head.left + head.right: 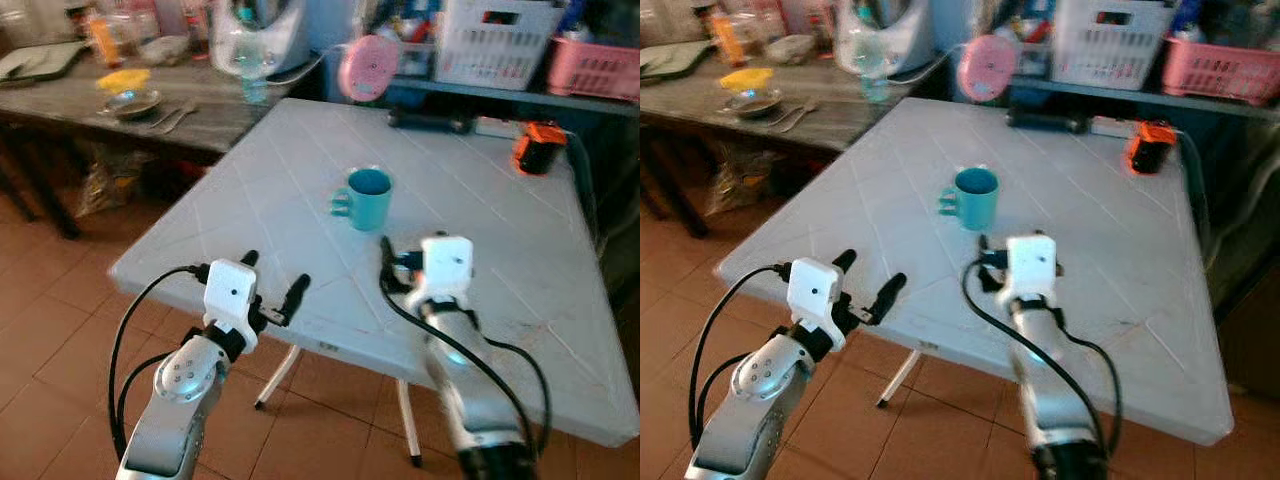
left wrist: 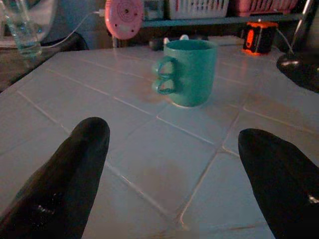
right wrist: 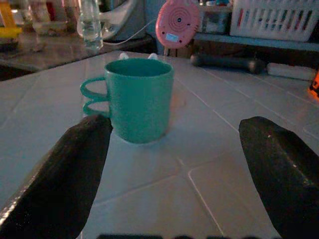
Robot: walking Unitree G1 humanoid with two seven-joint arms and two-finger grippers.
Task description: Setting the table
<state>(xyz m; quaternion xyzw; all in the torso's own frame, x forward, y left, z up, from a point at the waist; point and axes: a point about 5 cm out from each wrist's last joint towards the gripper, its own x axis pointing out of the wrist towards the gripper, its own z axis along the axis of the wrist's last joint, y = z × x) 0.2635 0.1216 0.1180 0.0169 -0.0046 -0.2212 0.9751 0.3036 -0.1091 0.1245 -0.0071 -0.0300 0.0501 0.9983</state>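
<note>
Two grippers reach forward over the white desk [image 1: 300, 170]. The left gripper [image 1: 274, 282] hovers at the near edge with fingers spread wide; the right gripper [image 3: 174, 169] sits farther in, also wide, pointing at one teal mug [image 1: 367, 198] standing upright mid-desk, near it but untouched. The right wrist view shows the mug's double-loop handle; the head views show one orange device [image 1: 540, 147] at the far corner.

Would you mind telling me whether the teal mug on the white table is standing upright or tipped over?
Upright. The teal mug rests on its base on the white table, rim level and opening facing up. Whether it holds anything cannot be told.
</note>
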